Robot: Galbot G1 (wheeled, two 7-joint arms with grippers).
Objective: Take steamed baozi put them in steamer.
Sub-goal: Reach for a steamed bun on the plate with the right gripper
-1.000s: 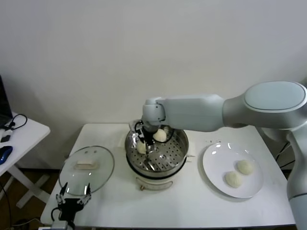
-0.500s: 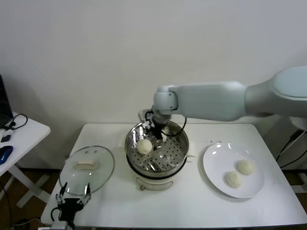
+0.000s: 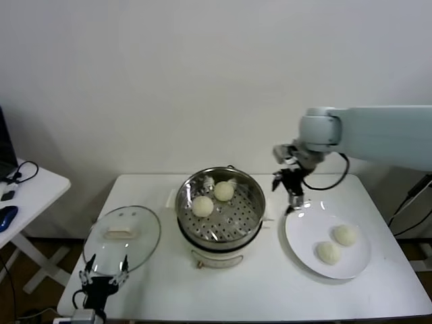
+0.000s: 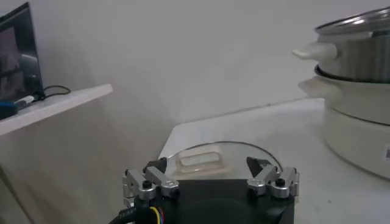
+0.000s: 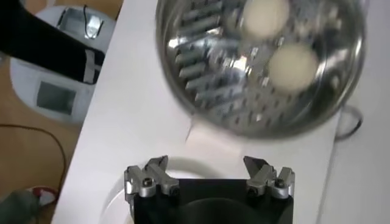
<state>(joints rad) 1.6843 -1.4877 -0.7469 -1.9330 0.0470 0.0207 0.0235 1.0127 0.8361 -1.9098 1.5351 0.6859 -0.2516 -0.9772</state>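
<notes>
Head view: right gripper has been pulled off the steamer, now empty and spread above the plate edge. Two baozi are left in the tray, two are still plated, so half done.

Right wrist view: jaws spread, nothing held.

Left wrist view: left gripper is parked, spread, beside the glass lid.

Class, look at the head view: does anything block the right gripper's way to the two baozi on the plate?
Nothing visible does. The right gripper, open and empty, hangs above the plate's rim; both baozi lie uncovered.
</notes>
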